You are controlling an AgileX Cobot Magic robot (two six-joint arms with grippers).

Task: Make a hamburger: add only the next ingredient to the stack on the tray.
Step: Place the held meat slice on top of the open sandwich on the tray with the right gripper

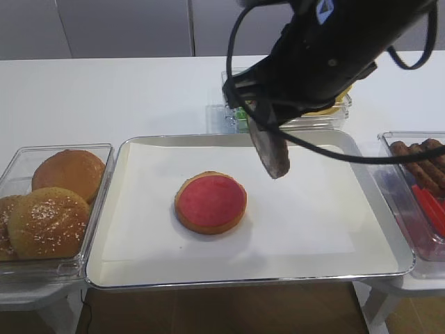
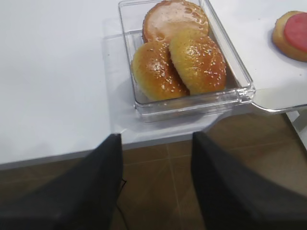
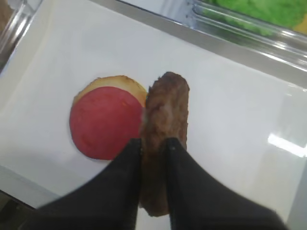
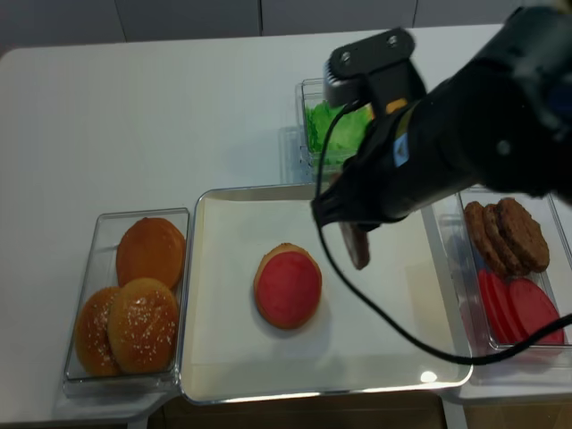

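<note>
right claw [image 3: 152, 143] pinches patty [image 3: 163, 124] edgewise.

Bare paper rings the stack [image 1: 211, 202] on the tray [image 1: 368, 181]. Tubs flank it: buns [image 1: 59, 198] left, patties [image 1: 417, 163] right, greens [image 4: 335, 125] behind.

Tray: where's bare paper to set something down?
Tray: bare paper all around the stack, widest toward the front right corner. Right pincer hangs the patty edge-down over the back right. Bun tub crowds the left rim.
</note>
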